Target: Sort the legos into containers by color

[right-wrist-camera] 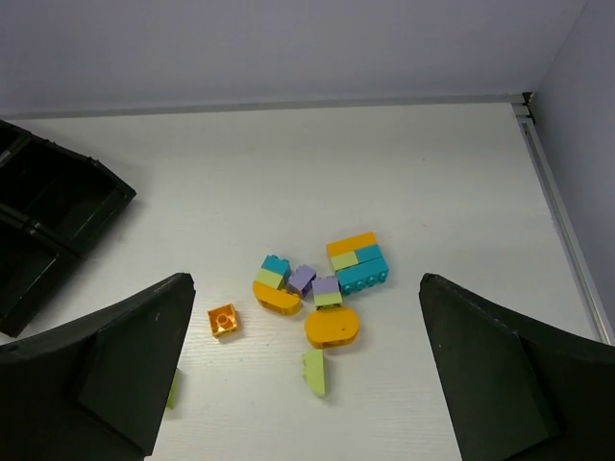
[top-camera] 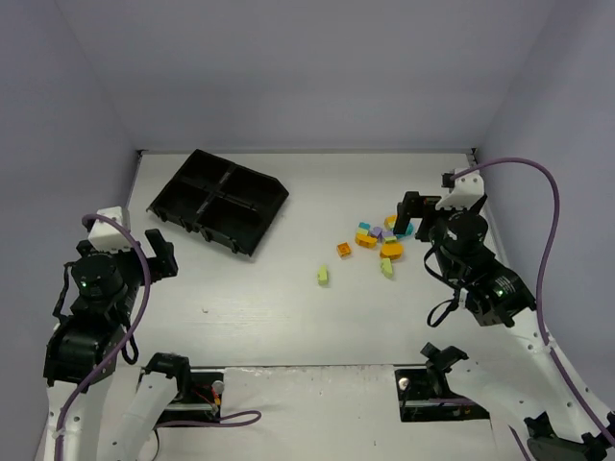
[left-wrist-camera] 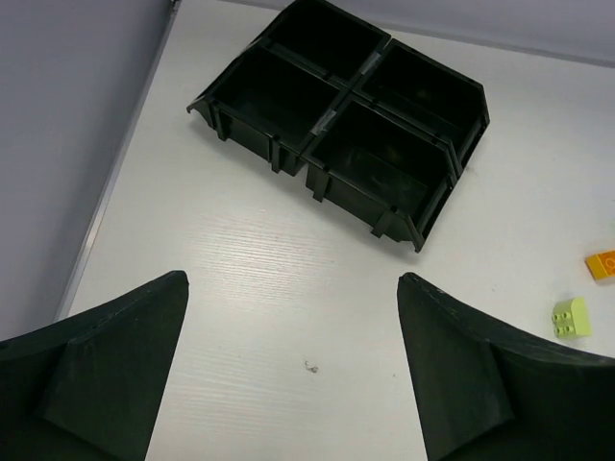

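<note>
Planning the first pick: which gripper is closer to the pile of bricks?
Right. The right gripper hovers beside the pile; the left gripper sits far off, near the tray.

You have the tray (top-camera: 219,200) at the far left of the worktop (top-camera: 288,317), turned at an angle, its 4 compartments (top-camera: 245,216) set in 2 rows of 2. The legos (top-camera: 380,240) lie well apart from it at the right, bunched, several touching. Left of the bunch sits a square brick (top-camera: 344,250). A second brick (top-camera: 324,276) lies further left, nearer the arm bases.
</note>
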Motion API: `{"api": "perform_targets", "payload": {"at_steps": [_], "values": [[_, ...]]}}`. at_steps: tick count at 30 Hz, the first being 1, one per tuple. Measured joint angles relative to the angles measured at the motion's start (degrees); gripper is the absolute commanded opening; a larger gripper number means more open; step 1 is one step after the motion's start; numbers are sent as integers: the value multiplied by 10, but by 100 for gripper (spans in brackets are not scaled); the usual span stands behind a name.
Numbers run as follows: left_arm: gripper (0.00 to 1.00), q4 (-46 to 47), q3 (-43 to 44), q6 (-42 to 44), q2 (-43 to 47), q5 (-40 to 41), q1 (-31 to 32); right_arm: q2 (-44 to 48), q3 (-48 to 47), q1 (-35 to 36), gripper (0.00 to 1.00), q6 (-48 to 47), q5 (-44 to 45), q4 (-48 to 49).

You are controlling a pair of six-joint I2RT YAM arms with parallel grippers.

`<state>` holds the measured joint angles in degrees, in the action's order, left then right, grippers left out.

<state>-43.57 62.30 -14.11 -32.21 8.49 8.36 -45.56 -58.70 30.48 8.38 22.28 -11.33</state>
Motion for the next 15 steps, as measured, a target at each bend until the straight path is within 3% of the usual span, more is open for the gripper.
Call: {"api": "perform_targets", "payload": {"at_steps": [11,15], "values": [[83,-8,47,-58,-99,-63,4,-64,0,0,100,28,0,0],[83,16,54,-112,-167,-72,68,-92,0,0,100,44,-3,4]]}}
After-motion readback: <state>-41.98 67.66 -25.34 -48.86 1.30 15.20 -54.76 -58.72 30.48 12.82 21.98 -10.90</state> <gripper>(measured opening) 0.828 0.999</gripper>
